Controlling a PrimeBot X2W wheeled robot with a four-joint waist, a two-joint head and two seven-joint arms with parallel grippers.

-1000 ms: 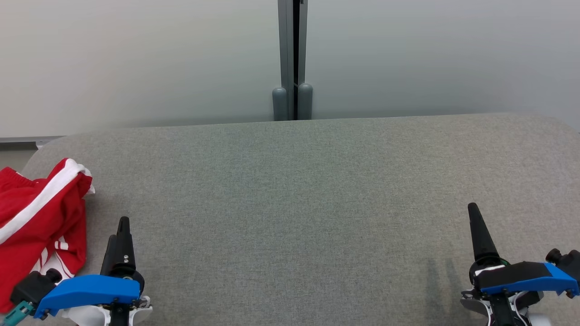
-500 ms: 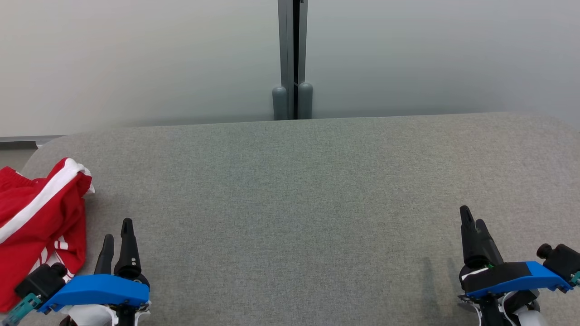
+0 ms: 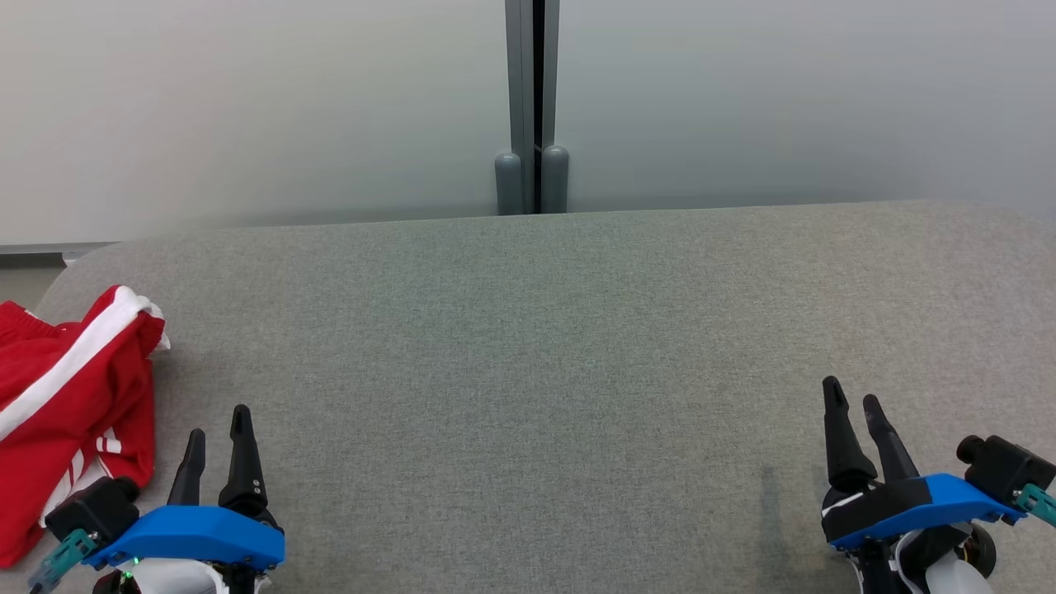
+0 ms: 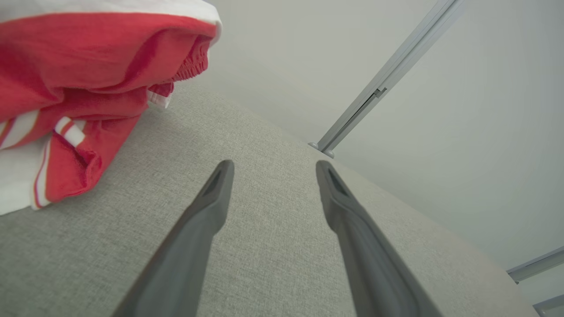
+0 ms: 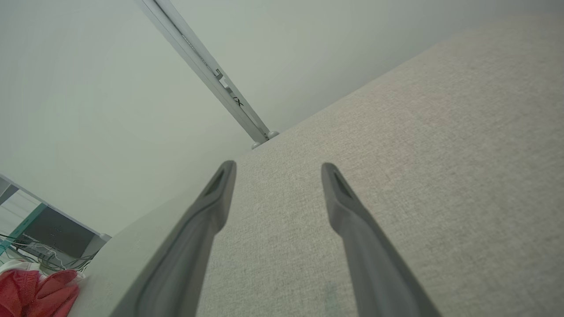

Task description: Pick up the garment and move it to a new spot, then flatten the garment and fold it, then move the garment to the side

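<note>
The garment point(image 3: 74, 396), red with white stripes, lies bunched at the left edge of the head view, on the left end of a grey padded surface point(image 3: 528, 346). The left gripper point(image 3: 219, 422) sits at the lower left, just beside the cloth and not touching it, its two dark fingers parted by a narrow gap and empty. The right gripper point(image 3: 851, 393) sits at the lower right, well apart from the garment, its fingers likewise a little apart with nothing between them. A grey post point(image 3: 532, 107) rises at the top centre against a pale wall point(image 3: 247, 115).

In the left wrist view the garment point(image 4: 88, 66) fills the upper left, crumpled, with an elastic hem showing. The left gripper point(image 4: 274, 164) stands apart over bare grey fabric to the right of the cloth, gripping nothing.

In the right wrist view the right gripper point(image 5: 275, 165) is spread over the surface point(image 5: 440, 154) and holds nothing. A small red part of the garment point(image 5: 39, 293) shows in the lower left corner, far from the fingertips.
</note>
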